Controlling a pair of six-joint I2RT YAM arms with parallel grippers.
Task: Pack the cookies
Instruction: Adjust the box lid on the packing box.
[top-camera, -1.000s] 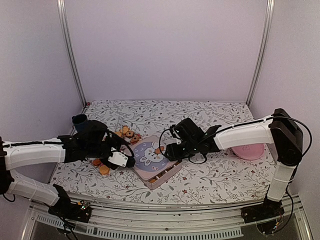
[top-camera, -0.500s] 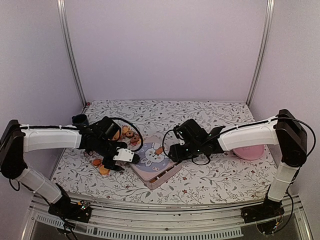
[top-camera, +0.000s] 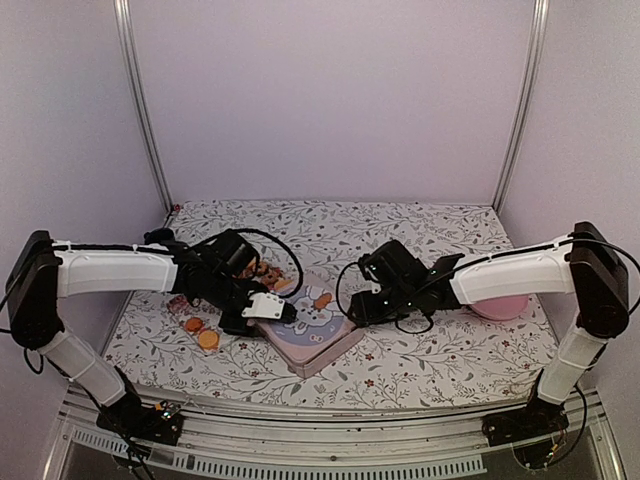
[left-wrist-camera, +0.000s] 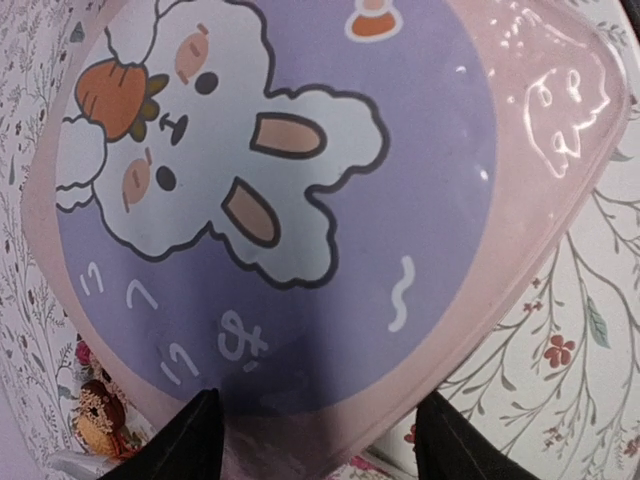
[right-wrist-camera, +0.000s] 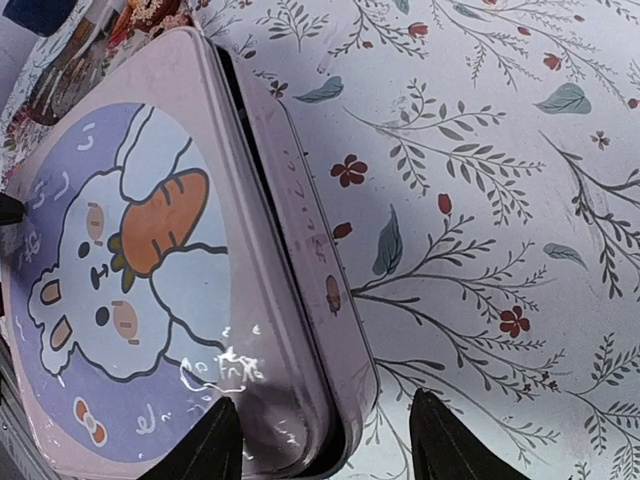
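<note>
A pink square tin (top-camera: 335, 355) sits in the middle of the flowered tabletop (top-camera: 440, 355). A white bunny and an orange carrot are drawn on its purple lid (top-camera: 300, 322). The lid is laid on top of the tin.

The left end effector (top-camera: 272, 309) is set at the tin's left side. In the left wrist view its two fingers (left-wrist-camera: 190, 440) are spread wide (nothing is squeezed). The lid's edge is seen between them. The right end effector (top-camera: 357, 305) is set at the tin's right side. Its fingers (right-wrist-camera: 445, 440) are spread apart too, and the tin's side wall is seen between them.

The small round cookies (top-camera: 208, 340) are found outside the tin, on the tabletop to its left. Two orange-tan ones lie near the front, beside the left arm. A little heap of cookies (top-camera: 262, 270) lies just behind the tin's far left corner. One dark brown cookie (left-wrist-camera: 100, 418) is seen by the lid's edge in the left wrist view.

A big pink round plate (top-camera: 500, 305) is half hidden behind the right arm, well apart from the tin.
</note>
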